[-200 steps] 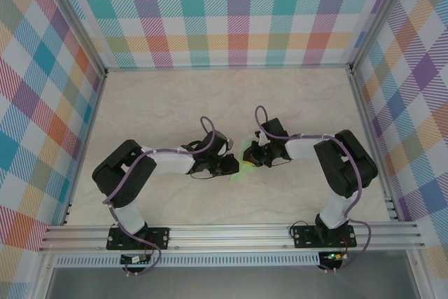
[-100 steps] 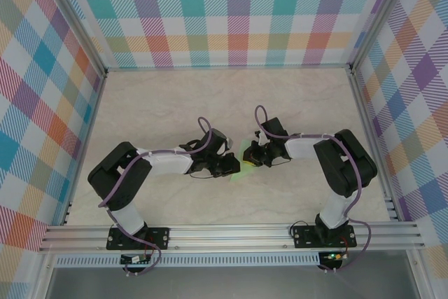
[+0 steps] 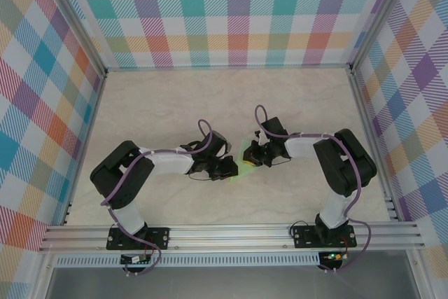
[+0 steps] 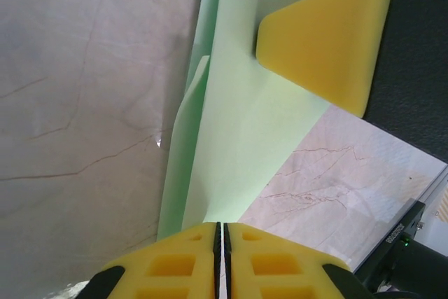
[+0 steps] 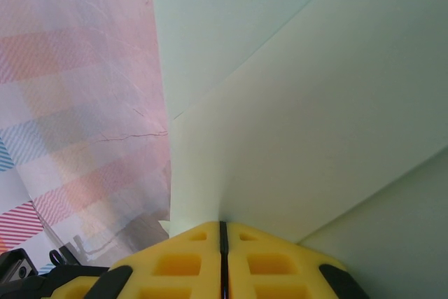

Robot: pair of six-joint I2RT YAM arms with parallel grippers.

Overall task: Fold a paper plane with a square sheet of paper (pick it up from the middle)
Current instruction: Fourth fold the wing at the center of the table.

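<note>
The pale mint-green sheet of paper [image 3: 243, 152], partly folded with layered flaps, is held just above the table centre between both grippers. My left gripper [image 3: 233, 168] is nearly shut on its near lower edge. In the left wrist view the folded paper [image 4: 241, 124] runs up from my nearly shut left gripper [image 4: 221, 227], and a yellow fingertip [image 4: 329, 40] of the right gripper is clamped on its far end. My right gripper [image 3: 249, 158] is shut on the sheet from the right. In the right wrist view the paper [image 5: 315, 103] rises in creased layers from the shut right gripper [image 5: 223, 225].
The marble-patterned table [image 3: 175, 103] is ringed by checked cloth walls [image 3: 231, 12] on aluminium posts. A metal rail [image 3: 231, 232] carries both arm bases along the near edge. The two arms meet at mid-table, wrists nearly touching.
The left arm's elbow swung slightly left, then back. Both grippers stay on the paper at almost the same spot.
</note>
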